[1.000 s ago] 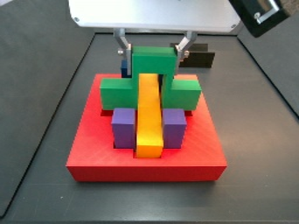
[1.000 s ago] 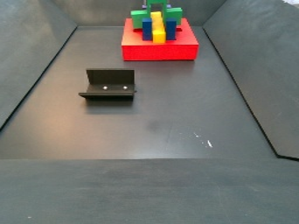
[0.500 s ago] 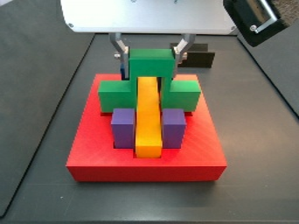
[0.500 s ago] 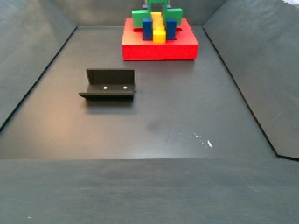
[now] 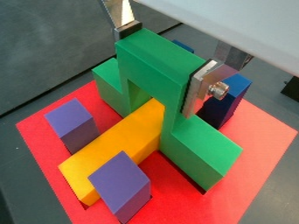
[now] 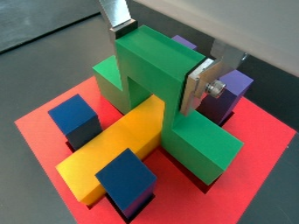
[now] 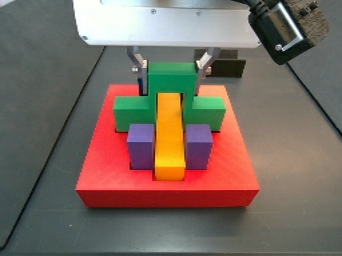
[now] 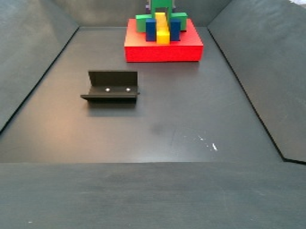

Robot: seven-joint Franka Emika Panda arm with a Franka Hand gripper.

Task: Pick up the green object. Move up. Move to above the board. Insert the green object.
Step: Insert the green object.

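The green object (image 7: pixel 171 82) straddles the middle of the long yellow bar (image 7: pixel 170 135) on the red board (image 7: pixel 167 190), its two side cubes low against the board. My gripper (image 7: pixel 171 68) is right above it. In both wrist views its silver fingers press on opposite faces of the raised middle cube (image 5: pixel 152 70) (image 6: pixel 158 70); the gripper (image 5: pixel 163 66) (image 6: pixel 160 63) is shut on it. Purple blocks (image 7: pixel 139 145) flank the bar. The board with the green piece (image 8: pixel 159 20) sits at the far end of the floor in a side view.
The dark L-shaped fixture (image 8: pixel 111 87) stands on the floor left of centre, well away from the board (image 8: pixel 162 52). Blue blocks (image 6: pixel 73 118) sit in the board. Sloping walls ring the floor.
The gripper and the green object have moved down a little onto the board, over the yellow bar. Nothing else has moved.
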